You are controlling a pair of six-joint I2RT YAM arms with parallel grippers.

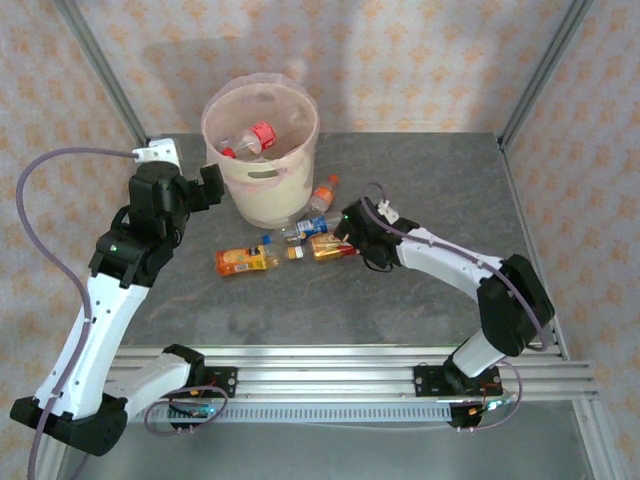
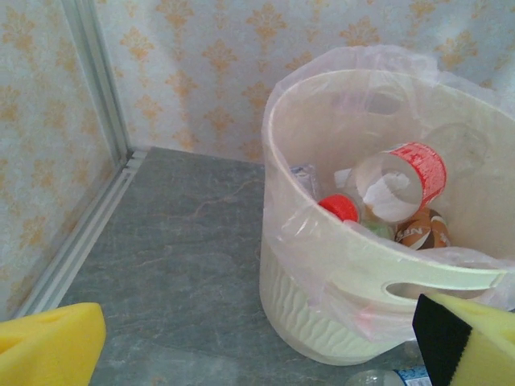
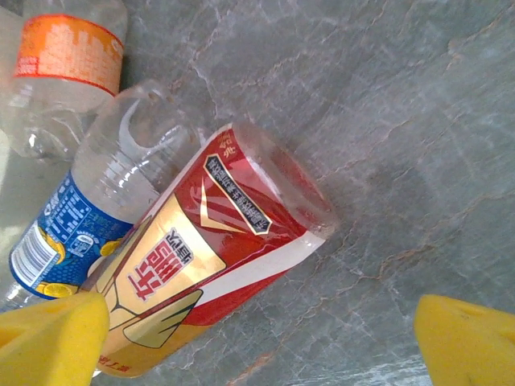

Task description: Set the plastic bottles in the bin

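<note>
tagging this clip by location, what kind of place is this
Probably a robot test booth, not a home: patterned wall panels held in metal frame posts, and two arms bolted to an aluminium rail at the edge of a grey table.

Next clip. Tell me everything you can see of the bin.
The bin is a large round bucket of translucent pale cream-pink plastic, with a thin clear liner folded over its rim and an oval handle cut-out near the top; its lower wall looks ribbed. It stands upright on the grey table near the back wall, holding several bottles. An orange-capped bottle lies close to its base.
</note>
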